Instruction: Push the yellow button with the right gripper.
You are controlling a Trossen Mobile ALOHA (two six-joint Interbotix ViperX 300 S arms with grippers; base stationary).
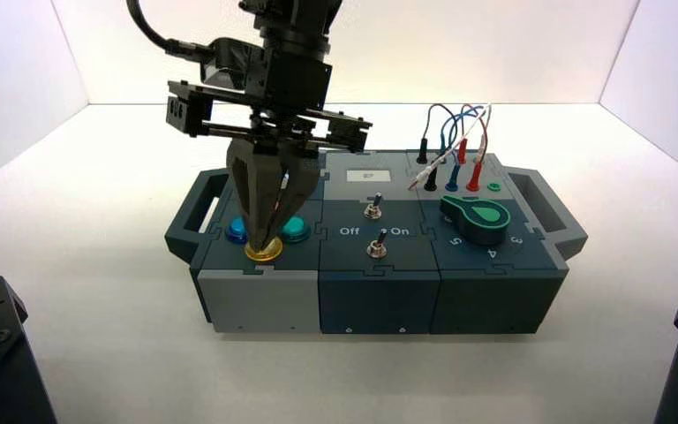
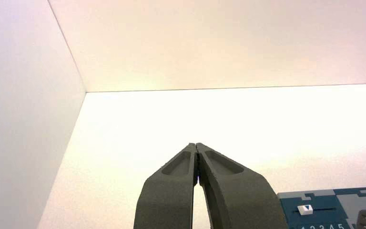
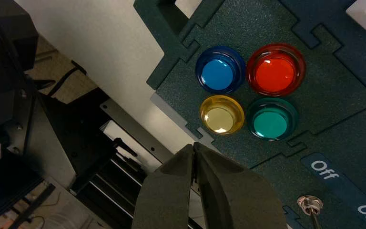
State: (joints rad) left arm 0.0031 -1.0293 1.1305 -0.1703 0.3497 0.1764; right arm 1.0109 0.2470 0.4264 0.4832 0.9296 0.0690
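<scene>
The yellow button (image 3: 222, 115) is the nearest one of a diamond of four round buttons on the left part of the box (image 1: 256, 296). My right gripper (image 1: 266, 242) hangs over that part, fingers shut and pointing down, tips right at the yellow button (image 1: 270, 255) in the high view. In the right wrist view its shut tips (image 3: 193, 146) lie just short of the button, with a small gap showing between them. I cannot tell whether they touch it. My left gripper (image 2: 196, 145) is shut and empty over the white table, beside a corner of the box.
Blue (image 3: 218, 74), orange-red (image 3: 275, 74) and teal-green (image 3: 270, 124) buttons surround the yellow one. Two toggle switches (image 1: 372, 210) lettered Off and On stand in the middle part. A green knob (image 1: 477, 217) and plugged wires (image 1: 455, 150) are on the right part. A slider (image 2: 307, 208) shows by the left gripper.
</scene>
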